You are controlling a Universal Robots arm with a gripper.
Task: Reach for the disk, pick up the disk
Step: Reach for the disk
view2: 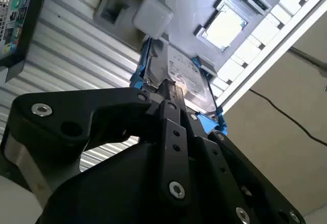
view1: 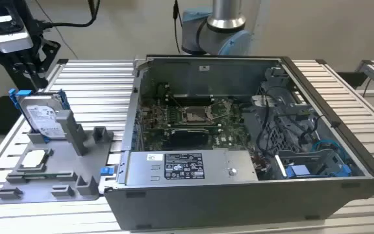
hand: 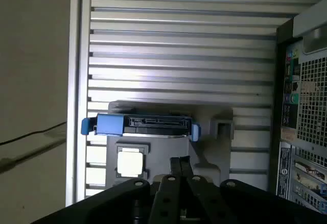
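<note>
1. In the exterior view, the gripper (view1: 36, 82), fingers pressed together and holding nothing, hangs close above the disk (view1: 41, 116), at its 12 o'clock.
2. The disk stands upright in a grey fixture (view1: 57, 170), at 9 o'clock from the open computer case (view1: 239, 197).

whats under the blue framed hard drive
The silver-grey hard drive in its blue carrier stands on edge in a flat grey plastic tray on the slatted metal table; a grey post covers its lower corner.

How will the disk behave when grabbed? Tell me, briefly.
Probably rigid: the disk looks like a metal slab framed in blue plastic. Likely heavy for its size. It stands on edge in the grey holder, so a sideways push might tip it.
</note>
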